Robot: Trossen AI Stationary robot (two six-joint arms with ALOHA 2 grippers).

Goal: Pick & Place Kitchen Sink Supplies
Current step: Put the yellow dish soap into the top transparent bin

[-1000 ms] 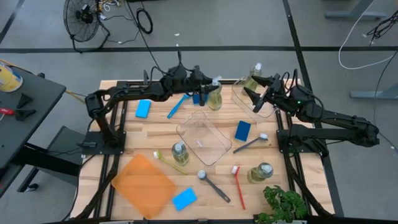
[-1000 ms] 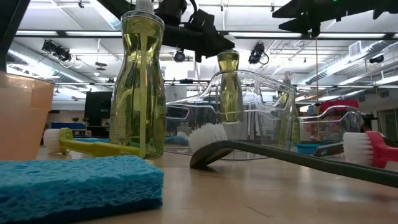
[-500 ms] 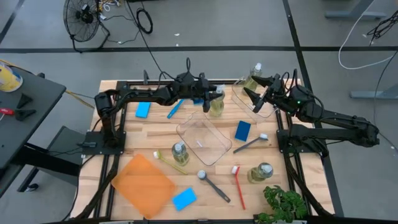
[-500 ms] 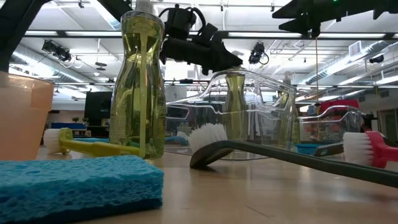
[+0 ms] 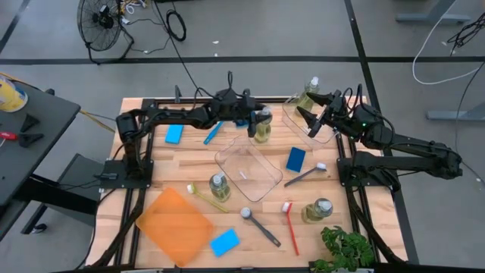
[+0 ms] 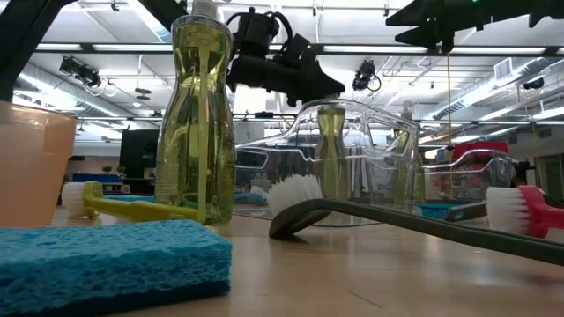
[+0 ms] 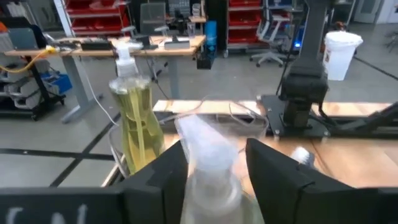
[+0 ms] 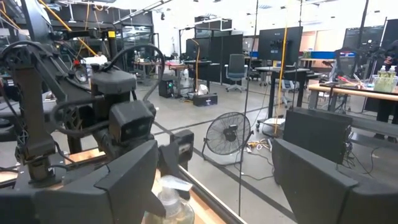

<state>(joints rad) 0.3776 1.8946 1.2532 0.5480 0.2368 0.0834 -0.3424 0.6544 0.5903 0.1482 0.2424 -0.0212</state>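
Observation:
A small clear bottle of yellow-green soap (image 5: 262,126) stands upright on its base on the wood table, just past the far edge of a clear tub (image 5: 248,167). In the low view that bottle (image 6: 330,150) shows through the tub. My left gripper (image 5: 256,120) comes at it level from the table's left. It is open, and its fingers stand on either side of the pale pump cap (image 7: 207,152), with a gap at one finger. My right gripper (image 5: 313,115) hangs open above a second clear tub (image 5: 301,115) at the far right, touching nothing.
Another soap bottle (image 5: 310,94) stands at the far-right tub. Blue sponges (image 5: 174,133) (image 5: 295,159) (image 5: 225,243), a blue brush (image 5: 214,130), a grey brush (image 5: 307,174), a red brush (image 5: 291,226), two more bottles (image 5: 219,184) (image 5: 318,210) and an orange tray (image 5: 174,226) lie about.
My left gripper has sunk with the soap bottle and gone a little toward the table's right edge. The bottle, which hung clear a second ago, now stands upright on the table behind the clear tub.

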